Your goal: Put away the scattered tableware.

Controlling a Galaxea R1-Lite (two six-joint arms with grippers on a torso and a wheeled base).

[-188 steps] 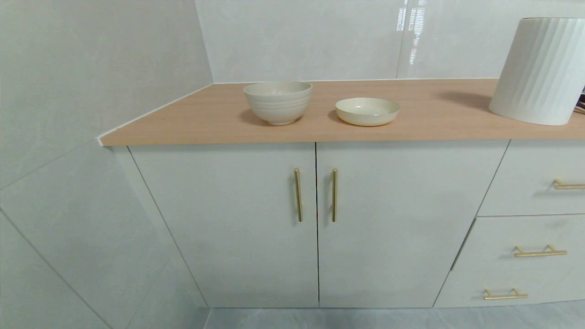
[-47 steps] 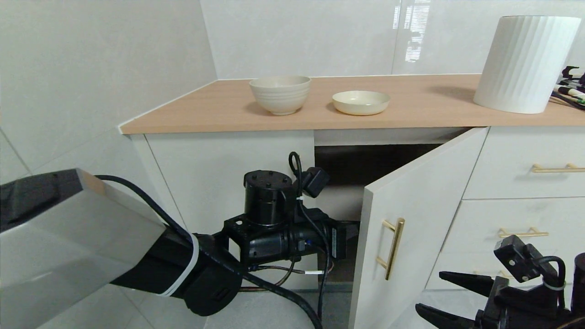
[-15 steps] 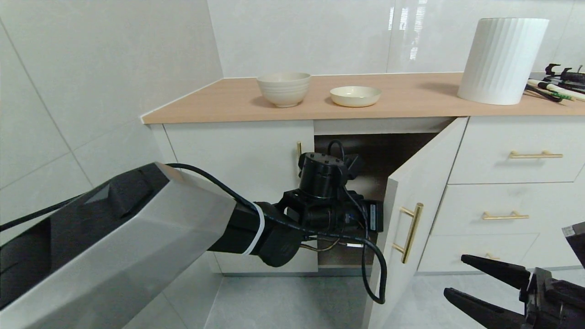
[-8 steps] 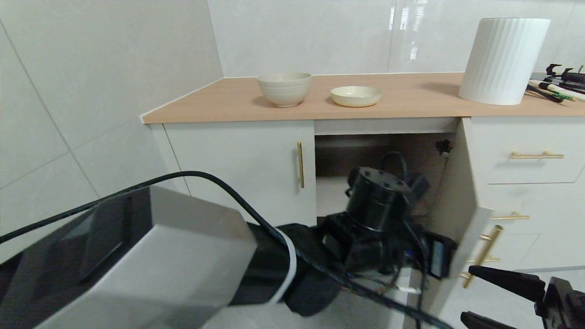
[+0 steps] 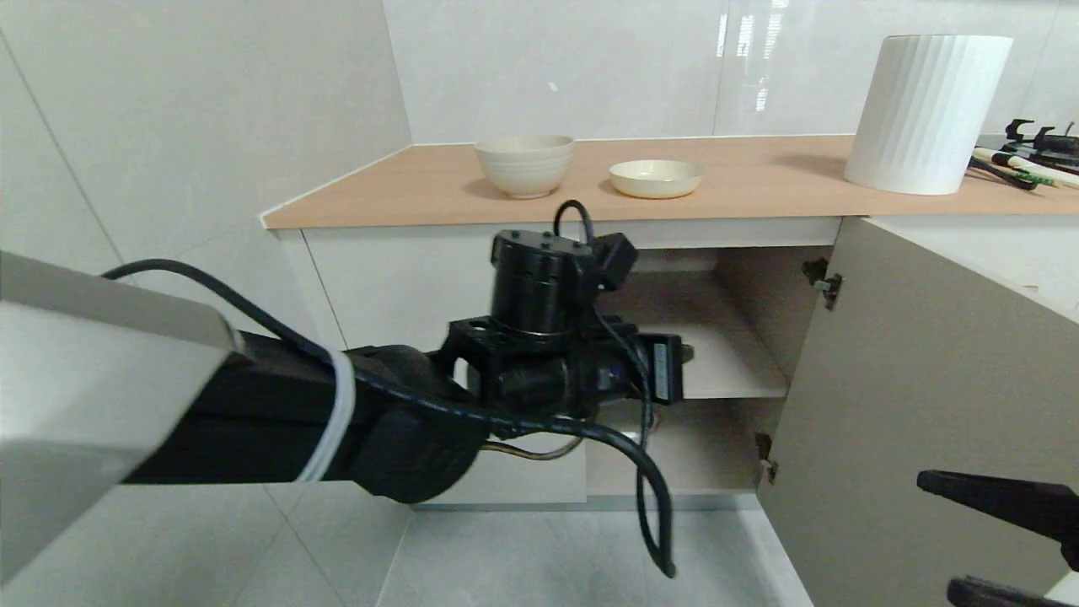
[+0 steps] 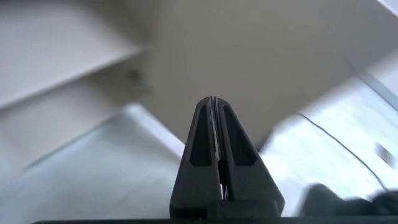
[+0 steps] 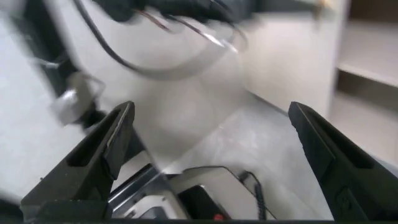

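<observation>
Nothing held yet: left hand [image 6: 212,143] pinched shut on air, in front of the open cabinet [image 5: 641,240]. The right hand [image 7: 210,109] is spread wide, low beside the door [image 5: 919,405], which stands fully open with the shelf [image 5: 725,362] exposed. Bowl [image 5: 524,165] and dish [image 5: 656,178] sit side by side on the bench [image 5: 759,190], so the opening looks done and all the stowing is left.

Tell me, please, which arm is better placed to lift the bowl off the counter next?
Probably the left. The left gripper, though shut, sits close below the counter, nearly under the bowl. The right gripper is open but hangs much lower, by the open cabinet door.
</observation>
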